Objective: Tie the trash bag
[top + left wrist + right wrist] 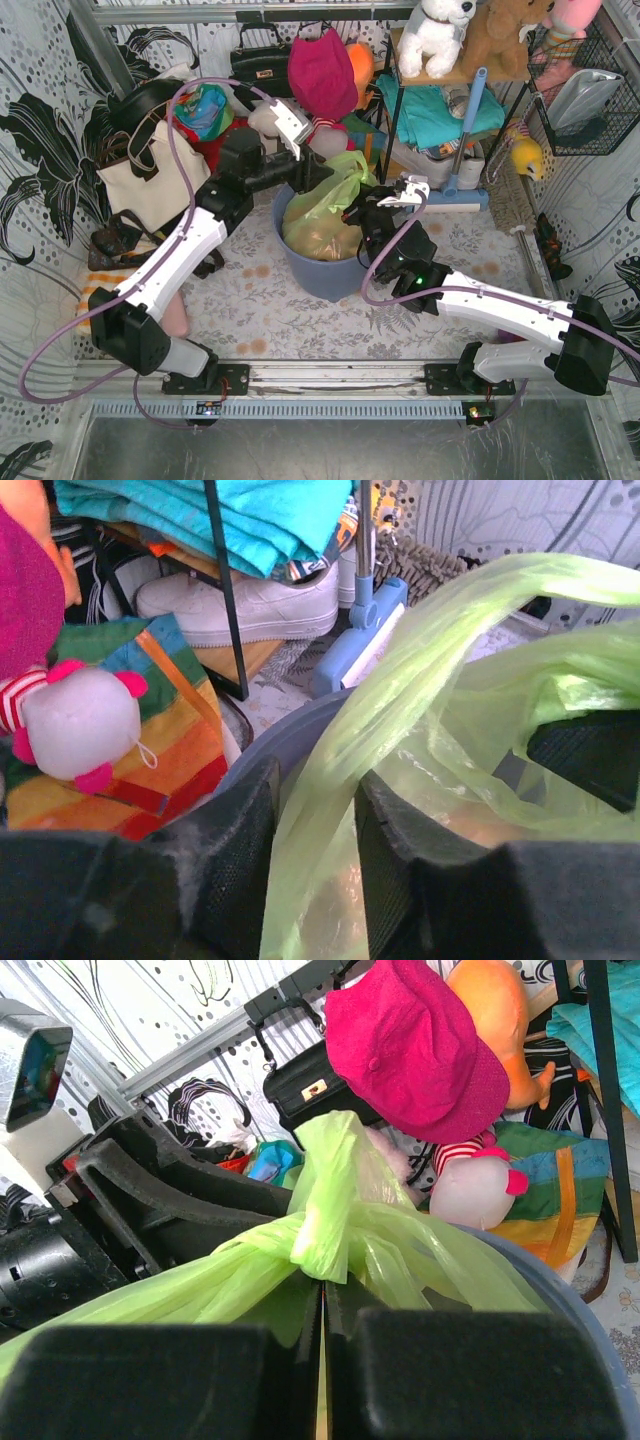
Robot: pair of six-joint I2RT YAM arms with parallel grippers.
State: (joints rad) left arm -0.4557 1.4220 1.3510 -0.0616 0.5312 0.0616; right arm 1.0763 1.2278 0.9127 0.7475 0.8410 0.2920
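The light-green trash bag (322, 212) sits in the blue-grey round bin (325, 275), with tan scraps showing through it. Its top is drawn into a knot (325, 1240). My right gripper (323, 1285) is shut, with the green film under the knot pinched at its tips. In the top view it is at the bag's right side (352, 213). My left gripper (315, 790) is over the bin's far-left rim (318, 175). Its jaws stand apart, and a loose strand of the bag (330, 780) runs between the fingers (235, 850).
A cream tote bag (150, 180) stands left of the bin. Behind it are a pink hat (322, 75), a black handbag (260, 60) and a white plush toy (80, 720). A shelf rack with teal cloth (440, 110) and a blue mop (465, 130) stand at the back right.
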